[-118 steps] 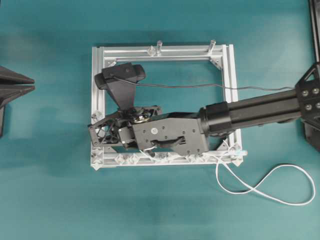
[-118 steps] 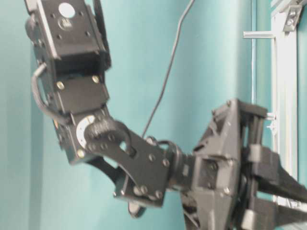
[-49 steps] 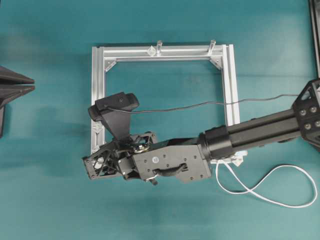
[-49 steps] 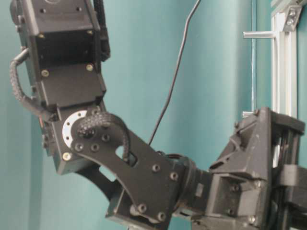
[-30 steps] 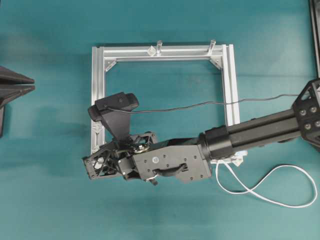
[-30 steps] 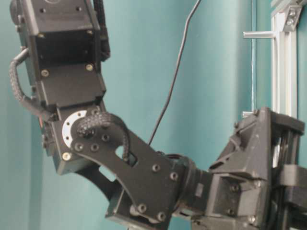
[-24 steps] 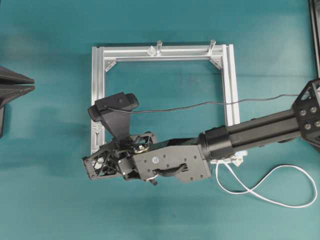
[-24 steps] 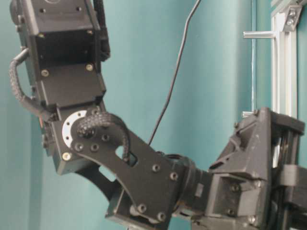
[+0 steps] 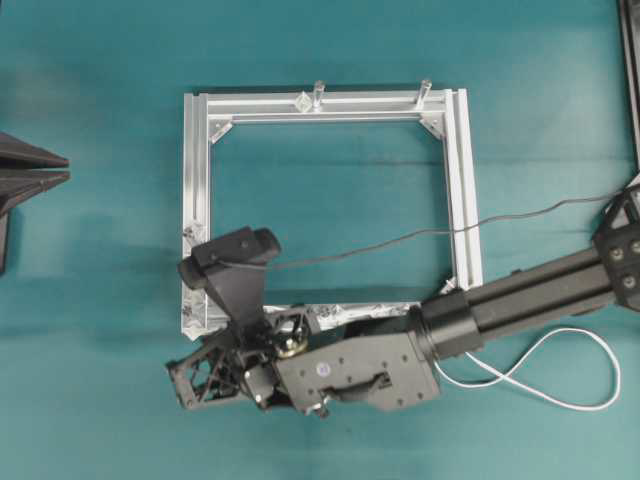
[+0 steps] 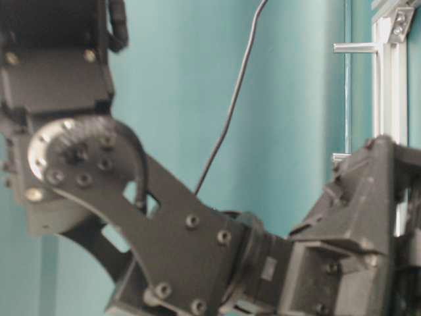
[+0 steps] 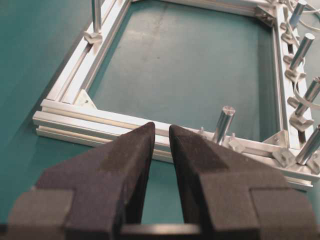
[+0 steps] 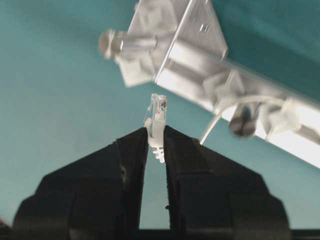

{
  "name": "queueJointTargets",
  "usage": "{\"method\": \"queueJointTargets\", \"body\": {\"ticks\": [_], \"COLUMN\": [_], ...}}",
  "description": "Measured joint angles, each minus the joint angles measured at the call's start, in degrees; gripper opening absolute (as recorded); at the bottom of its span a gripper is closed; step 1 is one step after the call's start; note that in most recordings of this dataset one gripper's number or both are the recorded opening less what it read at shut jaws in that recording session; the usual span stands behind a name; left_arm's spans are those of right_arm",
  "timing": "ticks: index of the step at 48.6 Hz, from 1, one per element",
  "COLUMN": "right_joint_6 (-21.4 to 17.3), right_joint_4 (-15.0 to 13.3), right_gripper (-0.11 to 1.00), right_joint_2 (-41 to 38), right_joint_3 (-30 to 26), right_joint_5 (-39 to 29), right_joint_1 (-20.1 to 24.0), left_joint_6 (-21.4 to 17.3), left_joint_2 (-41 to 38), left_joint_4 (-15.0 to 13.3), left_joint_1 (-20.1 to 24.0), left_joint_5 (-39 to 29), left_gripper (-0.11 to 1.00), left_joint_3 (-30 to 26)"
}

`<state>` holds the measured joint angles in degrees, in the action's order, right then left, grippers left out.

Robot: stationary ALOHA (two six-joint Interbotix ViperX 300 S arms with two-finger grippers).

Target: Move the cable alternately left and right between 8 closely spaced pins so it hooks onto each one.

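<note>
My right hand (image 12: 156,137) is pinched narrow on the small clear plastic plug (image 12: 156,125) at the tip of the thin white flexible cable (image 9: 540,370), holding it just off the corner of the square aluminium rail frame (image 9: 195,180), beside the last of the small silvery-white cylindrical pins (image 12: 227,90); behind the plug the cable runs up onto the near rail and seems to pass among the pins there, though how many it has hooked I cannot tell, since my arm covers that rail from overhead; the rest of it lies in a slack loop on the teal counter (image 9: 100,400) to the right of the frame; to do this step well, I judge I should keep the cord taut and low against the rail so that it stays seated behind each pin, swing round the end pin without letting the plug twist in my grip, and avoid dragging the slack loop against the frame's corner; my left hand (image 11: 161,134) hangs idle outside the frame's far side, holding nothing, its pads with only a slim gap showing between them; I can read no brand, label or writing anywhere in these views.
</note>
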<state>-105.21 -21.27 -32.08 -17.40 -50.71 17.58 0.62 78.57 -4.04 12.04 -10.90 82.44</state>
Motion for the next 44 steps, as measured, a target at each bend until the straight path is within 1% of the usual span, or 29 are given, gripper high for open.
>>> {"method": "queueJointTargets", "body": {"ticks": [16, 29, 44], "right_joint_6": [-0.79, 0.09, 1.93], "right_joint_4": [0.09, -0.35, -0.62], "right_gripper": [0.13, 0.13, 0.13], "right_joint_2": [-0.88, -3.87, -7.65], "right_joint_3": [-0.79, -5.36, -10.81], "right_joint_5": [0.09, 0.44, 3.96], "right_joint_1": [0.88, 0.53, -1.41], "left_joint_6": [0.0, 0.0, 0.0], "left_joint_2": [0.0, -0.09, 0.0], "left_joint_4": [0.0, 0.0, 0.0], "left_joint_1": [-0.09, -0.09, -0.53], "left_joint_5": [0.0, 0.0, 0.0], "left_gripper": [0.24, 0.24, 0.24], "left_joint_3": [0.09, 0.09, 0.09]}}
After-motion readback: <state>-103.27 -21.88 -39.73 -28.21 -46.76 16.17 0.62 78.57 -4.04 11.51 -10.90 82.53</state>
